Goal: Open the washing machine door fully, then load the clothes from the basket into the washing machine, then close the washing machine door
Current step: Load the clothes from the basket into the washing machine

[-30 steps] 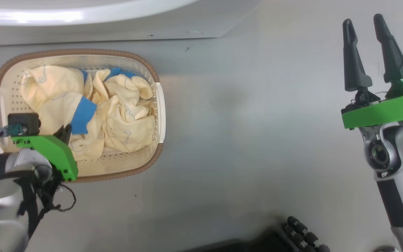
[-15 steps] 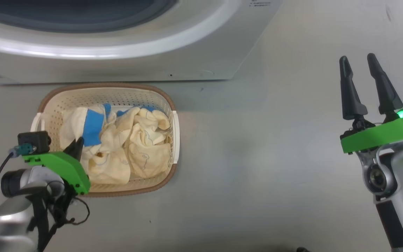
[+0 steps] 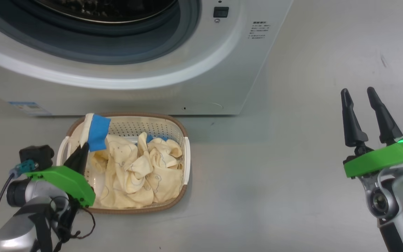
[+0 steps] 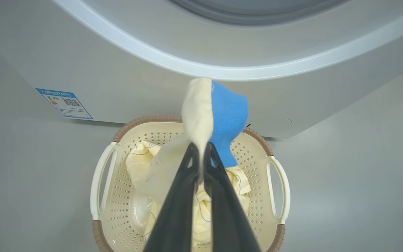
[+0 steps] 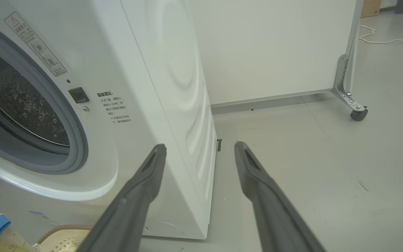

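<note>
Clamped on the clothes, the left end effector now has one blue-patched piece half lifted from the basket toward the open washing machine, so loading is beginning. The right end effector waits far right, fingers apart.

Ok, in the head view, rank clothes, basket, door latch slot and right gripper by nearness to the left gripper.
1. clothes: pinched in the left gripper.
2. basket: just below it.
3. door latch slot: farther up, top of view.
4. right gripper: far right.
</note>
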Robot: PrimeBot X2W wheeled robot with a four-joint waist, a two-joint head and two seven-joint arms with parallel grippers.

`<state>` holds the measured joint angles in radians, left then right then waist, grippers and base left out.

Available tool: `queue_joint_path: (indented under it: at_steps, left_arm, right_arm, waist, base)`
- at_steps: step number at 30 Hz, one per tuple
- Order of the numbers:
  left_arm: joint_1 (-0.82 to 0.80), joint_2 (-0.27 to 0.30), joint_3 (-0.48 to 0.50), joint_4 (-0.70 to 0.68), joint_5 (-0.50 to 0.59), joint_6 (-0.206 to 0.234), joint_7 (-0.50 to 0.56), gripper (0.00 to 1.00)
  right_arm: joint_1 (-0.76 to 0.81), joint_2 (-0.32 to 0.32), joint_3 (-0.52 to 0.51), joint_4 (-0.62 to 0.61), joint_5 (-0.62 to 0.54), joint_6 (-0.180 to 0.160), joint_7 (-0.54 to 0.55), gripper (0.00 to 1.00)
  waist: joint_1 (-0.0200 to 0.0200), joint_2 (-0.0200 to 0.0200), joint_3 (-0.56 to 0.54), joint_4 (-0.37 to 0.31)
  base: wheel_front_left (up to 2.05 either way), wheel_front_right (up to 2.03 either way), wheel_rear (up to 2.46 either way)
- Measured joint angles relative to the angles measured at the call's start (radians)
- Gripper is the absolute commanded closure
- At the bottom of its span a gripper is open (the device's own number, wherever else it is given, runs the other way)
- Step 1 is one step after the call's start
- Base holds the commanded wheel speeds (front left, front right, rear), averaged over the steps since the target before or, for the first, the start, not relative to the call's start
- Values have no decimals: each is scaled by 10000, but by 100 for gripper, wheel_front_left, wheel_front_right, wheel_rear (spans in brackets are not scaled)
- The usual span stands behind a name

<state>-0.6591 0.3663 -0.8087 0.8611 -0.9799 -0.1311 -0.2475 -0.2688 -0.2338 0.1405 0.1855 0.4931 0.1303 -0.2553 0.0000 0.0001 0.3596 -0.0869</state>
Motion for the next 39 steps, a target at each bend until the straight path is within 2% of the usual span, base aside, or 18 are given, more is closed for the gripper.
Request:
queue_joint_path:
  at_steps: [1,7,21,32,39]
  left_arm:
    - [252,-8,462,-284,424,0,0,100]
    - [1028,-52,1724,-1212,1549,0,-2,100]
    - [2912,-263,4247,-3450,3398,0,-2,100]
    - [4568,-548,5703,-5363,4510,2,-2,100]
    - [5621,-732,6207,-6543,4913,88,-4,100]
  right_arm:
    - [123,-40,-2,36,4,0,0,0]
    - [545,-111,-21,140,104,0,0,0]
    - [1417,-234,-157,186,276,0,0,0]
    - [1982,-278,-328,190,293,0,0,0]
    - [2239,-303,-449,167,349,0,0,0]
  waist:
    - [0,0,-221,51]
    - [0,0,-814,175]
    - [0,0,-1910,374]
    - [0,-1,-2548,495]
    - [-1,-1,-2624,509]
  base:
    - [0,0,0]
    - [0,0,0]
    - [0,0,0]
    - [0,0,0]
    - [0,0,0]
